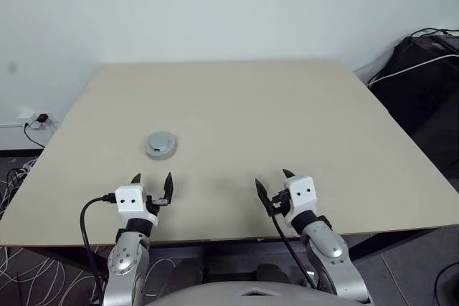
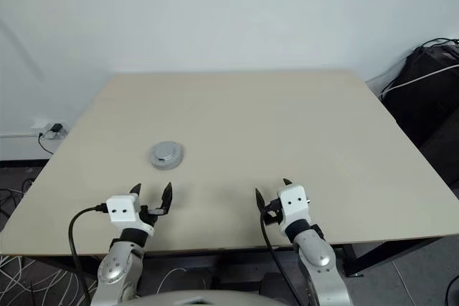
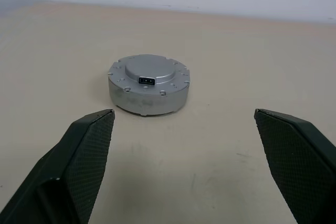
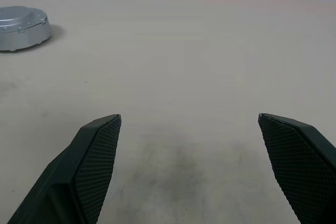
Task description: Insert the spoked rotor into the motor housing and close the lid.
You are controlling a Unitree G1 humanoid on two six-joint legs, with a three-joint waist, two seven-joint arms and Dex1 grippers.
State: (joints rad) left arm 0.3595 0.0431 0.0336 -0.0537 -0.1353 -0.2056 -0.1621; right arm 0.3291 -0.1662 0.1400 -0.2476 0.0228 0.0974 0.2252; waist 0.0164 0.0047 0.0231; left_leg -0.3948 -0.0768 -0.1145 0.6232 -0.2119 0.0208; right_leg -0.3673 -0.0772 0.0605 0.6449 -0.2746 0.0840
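Wall socket: a white outlet (image 1: 29, 117) with a dark plug sits low on the wall, off the far left of the bench; loose white cables trail on the floor below it.
Bench: a pale beige bench (image 1: 287, 112) with a plain top, standing against a light wall.
Left pincer: the left pincer (image 1: 152, 181) hovers over the near edge of the bench, its two black fingers spread wide with nothing between them. It points forward toward the closed unit.
Motor housing: the motor housing (image 1: 161, 145) stands flat on the bench, left of centre, a short way beyond the left pincer and apart from it. It shows as a round silver-grey puck.
Lid: the lid (image 3: 148, 70) sits on top of the housing, closed, with a raised round centre, a small dark rectangular socket at its near edge and small screws round the rim.
Spoked rotor: cannot tell where it is; the closed unit hides whatever is inside.
Right pincer: the right pincer (image 1: 272, 180) hovers over the near edge of the bench, right of centre, fingers spread wide and holding nothing. It is well apart from the housing, with bare bench ahead of it.
Far right: a dark bag (image 1: 423, 69) with a white cord across it rests beside the bench.
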